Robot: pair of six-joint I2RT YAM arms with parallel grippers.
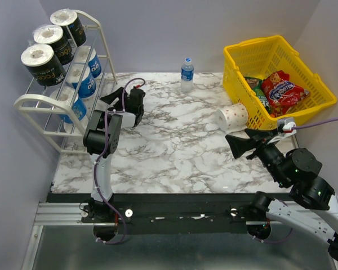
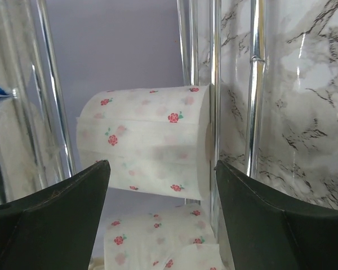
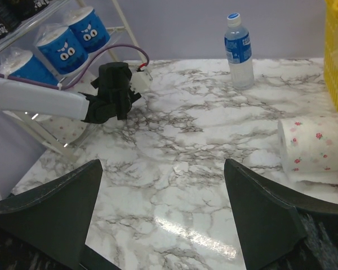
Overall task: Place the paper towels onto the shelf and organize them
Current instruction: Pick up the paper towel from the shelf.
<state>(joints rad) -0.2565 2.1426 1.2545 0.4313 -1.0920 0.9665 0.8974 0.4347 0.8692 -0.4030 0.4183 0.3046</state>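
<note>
Left gripper (image 2: 160, 166), jaws spread wide, brackets a white rose-dotted paper towel roll (image 2: 143, 140) cradled by the white metal-bar shelf (image 1: 31, 101). Open-jawed right gripper (image 3: 163, 163) faces another flowered roll (image 3: 315, 149) lying beside the yellow plastic basket (image 1: 236, 56), likely the next pick.

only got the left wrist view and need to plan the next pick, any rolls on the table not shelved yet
Observer: One. A floral roll lies on its side on the table, right beside the yellow basket.
Operator: is the right tool anywhere near it
Observer: Yes. The right tool is close to it, open and not touching it.
Operator: whats on the top tier
Observer: Three black rolls sit in a row on the top tier of the shelf.
</note>
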